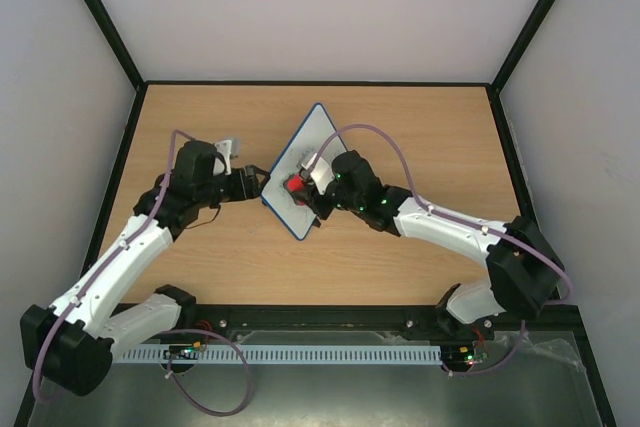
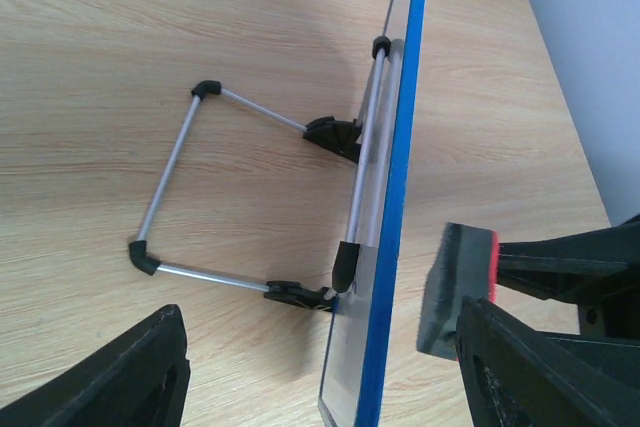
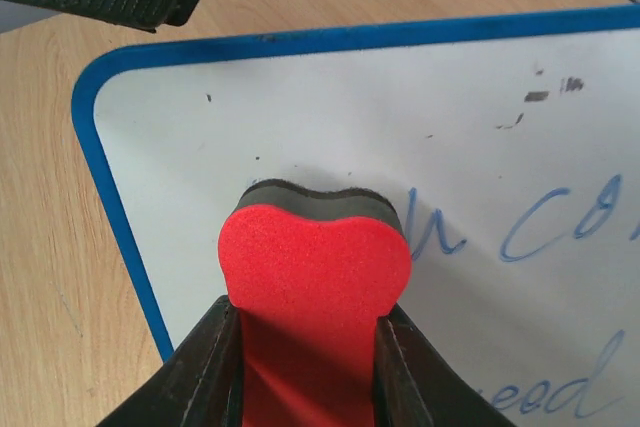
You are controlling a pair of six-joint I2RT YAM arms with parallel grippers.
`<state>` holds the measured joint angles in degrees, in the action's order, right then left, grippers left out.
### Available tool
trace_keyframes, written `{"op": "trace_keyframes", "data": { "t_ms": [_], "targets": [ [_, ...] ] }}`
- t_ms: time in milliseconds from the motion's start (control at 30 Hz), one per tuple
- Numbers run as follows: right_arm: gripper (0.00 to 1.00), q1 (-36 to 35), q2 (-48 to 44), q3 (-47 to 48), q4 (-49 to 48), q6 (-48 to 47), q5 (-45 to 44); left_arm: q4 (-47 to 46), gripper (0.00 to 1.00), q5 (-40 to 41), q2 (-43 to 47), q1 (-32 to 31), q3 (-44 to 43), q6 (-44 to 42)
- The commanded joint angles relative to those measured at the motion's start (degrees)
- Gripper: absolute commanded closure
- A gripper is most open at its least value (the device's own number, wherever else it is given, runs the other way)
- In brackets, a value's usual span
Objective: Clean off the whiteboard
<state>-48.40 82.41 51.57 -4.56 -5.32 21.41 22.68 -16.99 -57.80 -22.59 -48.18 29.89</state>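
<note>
One whiteboard (image 1: 310, 137) (blue writing (image 3: 540, 225)): right end effector (image 3: 305, 352) pinches red eraser (image 3: 315, 257) at face; left end effector (image 2: 320, 352) spread astride rim (image 2: 402, 147).

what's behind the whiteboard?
A folding stand of silver rods with black corner joints, attached to the back of the blue-rimmed white board, resting on the wooden table. The back panel itself shows only edge-on.

Glossy whiteboard (image 3: 300, 137), matt foam eraser (image 3: 315, 257) — wood-grain table (image 1: 250, 267).

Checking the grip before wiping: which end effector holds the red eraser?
The right end effector, shut on the eraser facing the whiteboard; the left end effector is open, empty, straddling the board's edge.
</note>
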Motion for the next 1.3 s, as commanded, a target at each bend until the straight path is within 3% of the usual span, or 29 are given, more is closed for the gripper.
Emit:
{"op": "trace_keyframes", "data": {
  "t_ms": [0,100,333,633,733,867,933,1267],
  "targets": [
    [0.98,-0.2,-3.1,-0.6,1.5,0.7,-2.1,3.8,0.28,5.7,1.5,-0.3,-2.0,1.5],
    [0.98,-0.1,-3.7,-0.9,2.2,1.1,-2.5,2.7,0.30,3.1,0.9,-0.6,-0.9,2.1],
    [0.98,-0.1,-3.8,-1.6,2.3,1.5,-3.0,0.3,0.44,-3.0,-1.9,-3.8,-0.1,0.8],
    [0.98,-0.3,-1.8,-1.7,-0.6,-2.6,3.9,-0.2,0.64,-1.5,-4.9,-5.4,-0.2,0.9],
    [0.98,-0.3,-0.5,-1.2,-2.5,-3.2,2.8,1.6,0.62,1.7,-4.8,-5.4,-0.6,1.1],
    [0.98,-0.3,1.1,-0.4,-4.6,-2.9,1.5,3.6,0.47,3.9,-3.9,-5.4,-1.4,1.4],
    [0.98,-0.3,1.6,-0.3,-5.5,-2.7,1.5,3.9,0.47,4.6,-3.2,-5.4,-1.5,1.7],
    [0.98,-0.3,3.1,-0.4,-8.0,-3.2,3.2,2.8,0.77,4.7,-3.6,-5.3,-1.3,2.1]
  ]
}}
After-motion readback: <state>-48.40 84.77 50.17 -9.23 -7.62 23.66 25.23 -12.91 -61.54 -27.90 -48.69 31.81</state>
